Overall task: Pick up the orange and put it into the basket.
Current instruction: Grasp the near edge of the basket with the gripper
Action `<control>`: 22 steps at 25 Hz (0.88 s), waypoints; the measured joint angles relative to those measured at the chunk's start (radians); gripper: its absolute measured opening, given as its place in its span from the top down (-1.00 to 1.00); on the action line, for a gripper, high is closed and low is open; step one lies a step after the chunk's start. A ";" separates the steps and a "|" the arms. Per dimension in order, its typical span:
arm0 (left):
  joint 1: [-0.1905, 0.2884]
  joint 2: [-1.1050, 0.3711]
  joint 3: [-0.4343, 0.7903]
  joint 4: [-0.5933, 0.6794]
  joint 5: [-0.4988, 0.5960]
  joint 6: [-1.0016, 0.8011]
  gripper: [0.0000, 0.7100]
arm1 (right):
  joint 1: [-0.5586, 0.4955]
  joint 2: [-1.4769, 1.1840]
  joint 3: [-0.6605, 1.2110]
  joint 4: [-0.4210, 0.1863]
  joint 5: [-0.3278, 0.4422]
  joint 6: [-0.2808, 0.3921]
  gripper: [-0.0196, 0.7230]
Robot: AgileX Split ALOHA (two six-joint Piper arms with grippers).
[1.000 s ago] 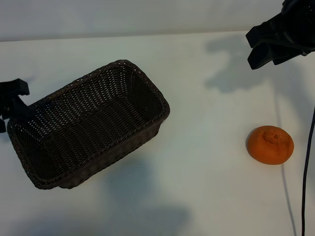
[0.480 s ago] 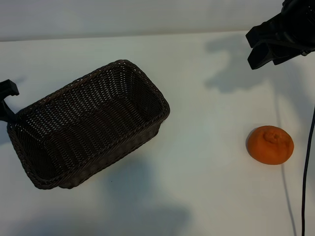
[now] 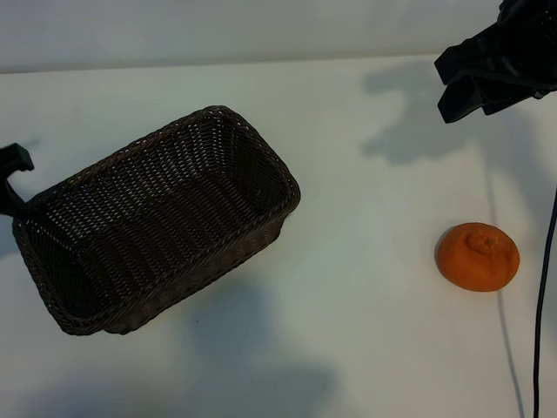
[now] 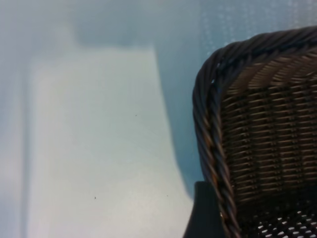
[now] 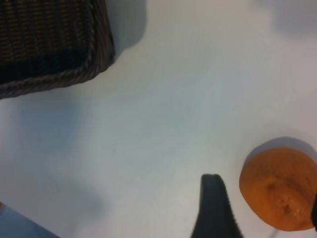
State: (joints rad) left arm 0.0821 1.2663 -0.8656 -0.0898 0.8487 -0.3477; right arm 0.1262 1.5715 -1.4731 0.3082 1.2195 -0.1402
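Observation:
The orange (image 3: 478, 256) lies on the white table at the right, knob upward, with nothing touching it. The dark wicker basket (image 3: 261, 144) stands at the left centre, set at a slant and with nothing in it. My right gripper (image 3: 447, 85) hangs open above the table's far right corner, farther back than the orange. In the right wrist view the orange (image 5: 277, 186) shows beside one dark finger (image 5: 214, 210). My left gripper (image 3: 10, 181) is at the left edge by the basket's end, open; one finger (image 4: 202, 214) sits just outside the braided rim (image 4: 210, 148).
A black cable (image 3: 544, 287) runs down the right edge next to the orange. White tabletop (image 3: 365, 261) stretches between basket and orange. The table's back edge meets a pale wall (image 3: 261, 35) at the top.
My left gripper has drawn back to the left, away from the basket's end. The basket, orange and right gripper have not moved.

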 joint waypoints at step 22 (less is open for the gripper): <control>0.000 0.040 0.230 -0.002 -0.284 -0.025 -0.60 | 0.000 0.000 0.000 0.000 0.000 0.000 -0.28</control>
State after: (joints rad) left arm 0.0821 1.3062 -0.6361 -0.0920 0.5642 -0.3728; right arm 0.1262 1.5715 -1.4731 0.3086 1.2195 -0.1402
